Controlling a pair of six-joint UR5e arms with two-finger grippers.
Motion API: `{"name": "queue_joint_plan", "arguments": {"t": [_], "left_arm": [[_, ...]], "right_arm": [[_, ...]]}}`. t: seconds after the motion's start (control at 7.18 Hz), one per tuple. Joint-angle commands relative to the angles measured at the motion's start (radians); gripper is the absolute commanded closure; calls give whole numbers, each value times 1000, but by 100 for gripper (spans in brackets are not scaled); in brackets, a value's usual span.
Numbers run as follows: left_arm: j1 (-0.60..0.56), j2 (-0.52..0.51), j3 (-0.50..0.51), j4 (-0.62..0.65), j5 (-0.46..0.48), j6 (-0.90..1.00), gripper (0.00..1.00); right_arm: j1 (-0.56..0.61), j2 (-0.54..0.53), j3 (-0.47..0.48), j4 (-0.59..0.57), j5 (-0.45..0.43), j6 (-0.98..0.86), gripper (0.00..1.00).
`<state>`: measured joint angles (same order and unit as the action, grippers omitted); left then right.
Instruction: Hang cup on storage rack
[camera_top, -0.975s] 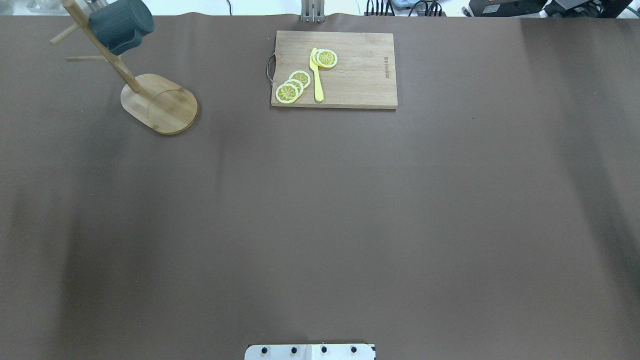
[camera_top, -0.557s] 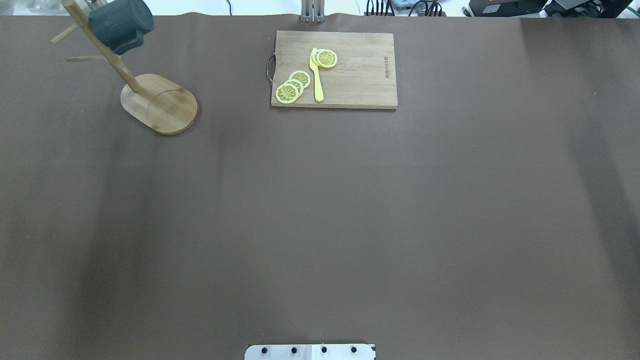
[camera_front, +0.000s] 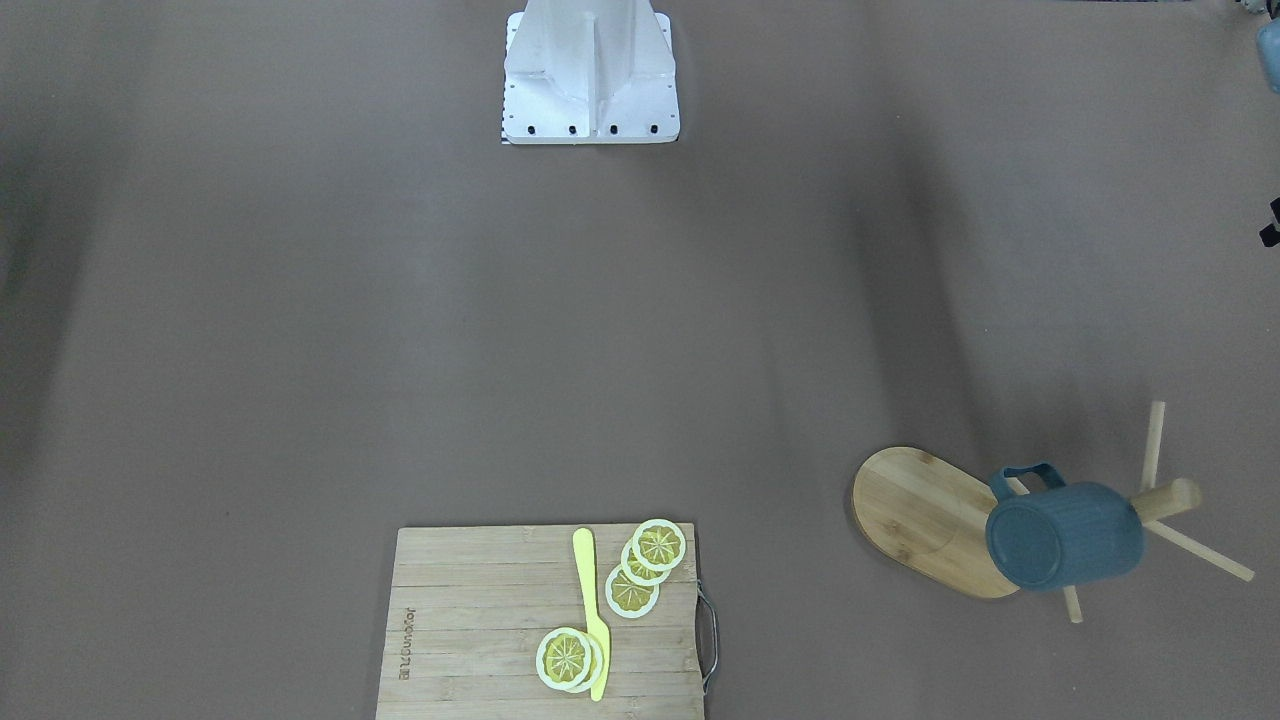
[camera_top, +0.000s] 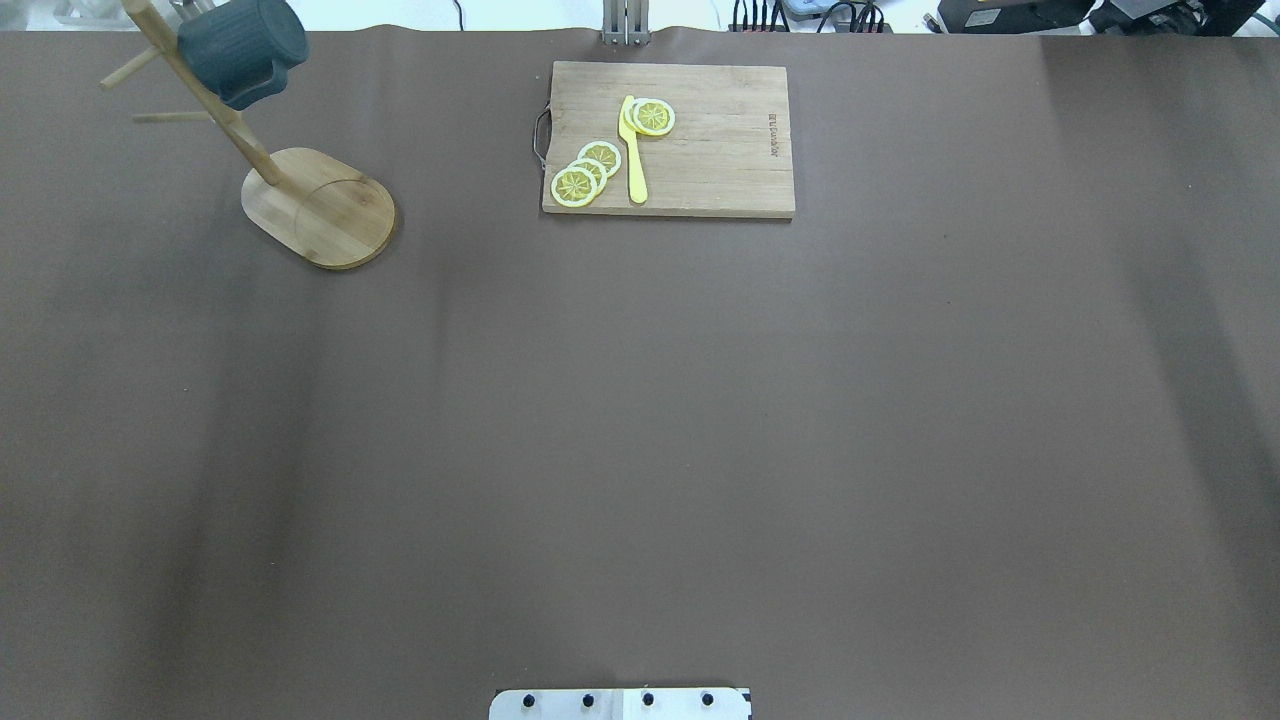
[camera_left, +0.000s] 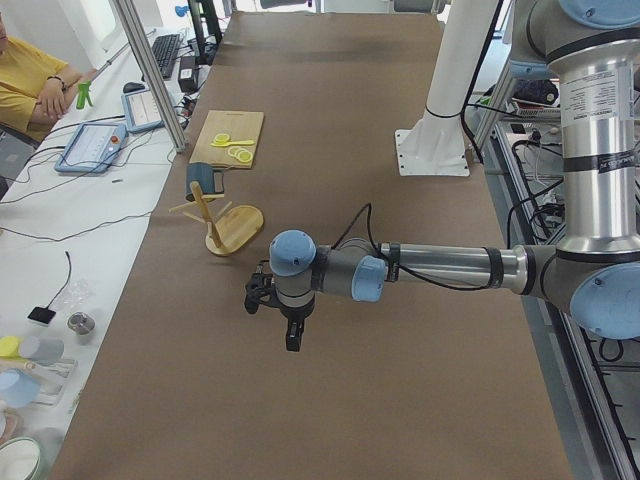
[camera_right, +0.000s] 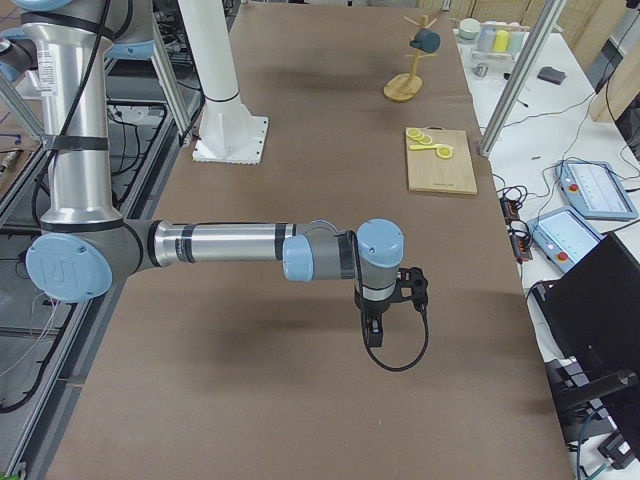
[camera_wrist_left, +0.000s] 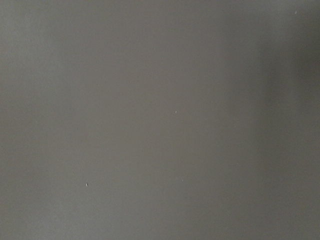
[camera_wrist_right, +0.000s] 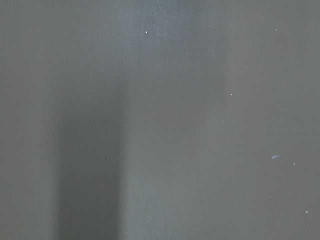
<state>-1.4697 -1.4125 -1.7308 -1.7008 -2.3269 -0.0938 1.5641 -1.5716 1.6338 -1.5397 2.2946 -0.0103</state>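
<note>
The dark blue-grey cup (camera_top: 240, 50) hangs by its handle on a peg of the bamboo storage rack (camera_top: 320, 208) at the table's far left corner. In the front-facing view the cup (camera_front: 1065, 535) hangs bottom outward over the rack's oval base (camera_front: 915, 510). My left gripper (camera_left: 291, 343) shows only in the exterior left view, above bare table well short of the rack (camera_left: 235, 228); I cannot tell if it is open. My right gripper (camera_right: 372, 338) shows only in the exterior right view, far from the cup (camera_right: 426, 40); I cannot tell if it is open. Both wrist views show only brown mat.
A wooden cutting board (camera_top: 668, 138) with lemon slices (camera_top: 585, 172) and a yellow knife (camera_top: 633, 150) lies at the far middle of the table. The robot's base plate (camera_top: 620, 704) is at the near edge. Operators' desks stand beyond the far edge.
The cup and rack have not moved. Only the soft shadows on the mat's left side have drifted a little.
</note>
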Motion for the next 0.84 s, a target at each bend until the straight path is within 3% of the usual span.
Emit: {"name": "queue_joint_plan", "arguments": {"t": [0.0,0.7], "left_arm": [[0,0,1,0,-3,-3,1],[0,1,8,-3,-2,-4,1]], "right_arm": [[-1,-1,1,-2,3,0,0],[-2,2,-5,-2,3,0,0]]}}
